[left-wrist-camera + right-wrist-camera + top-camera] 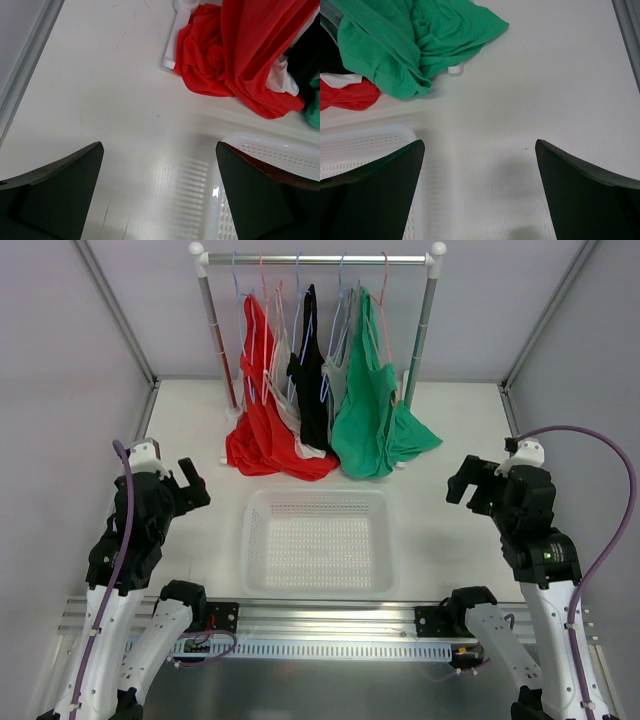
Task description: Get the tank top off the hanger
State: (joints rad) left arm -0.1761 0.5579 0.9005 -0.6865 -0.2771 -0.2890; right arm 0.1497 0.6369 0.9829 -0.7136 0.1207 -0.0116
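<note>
The emerald-green tank top (372,415) hangs at the right end of the rack on a thin salmon-pink hanger (384,295), and its lower part is bunched on the table. The right wrist view shows that green fabric (415,40) heaped at the upper left; the left wrist view catches only a sliver of it (314,112). My left gripper (190,482) hovers open over bare table left of the basket, its fingers wide apart (160,192). On the other side of the basket my right gripper (462,480) is open too, nothing between its fingers (480,192). Both are well short of the top.
A white perforated basket (315,497) sits between the arms, its corner showing in both wrist views (280,150) (365,140). On the rack rail (315,258) also hang a red garment (262,430), a black one (312,370) and pale ones on light-blue and pink hangers. The rack's right post (424,330) stands beside the green top.
</note>
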